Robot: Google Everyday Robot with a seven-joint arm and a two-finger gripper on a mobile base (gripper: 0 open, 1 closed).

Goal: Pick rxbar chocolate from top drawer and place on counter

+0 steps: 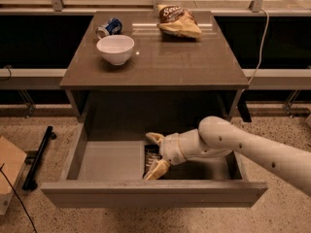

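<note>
Grey-brown and glossy, the counter (170, 64) is seen bearing a white bowl (115, 49), a tipped blue can (109, 26) and a tan chip bag (178, 23). Below it the top drawer (107, 161) stands open. The gripper (155, 154) is held inside it, its tan fingers (158, 169) spread apart (one on either side) around the rxbar chocolate (150, 155), which lies on the drawer floor near the front panel.

Counter (160, 57), white bowl (115, 49), blue can (109, 27), chip bag (178, 22), claw (156, 154) in drawer (109, 159)
</note>
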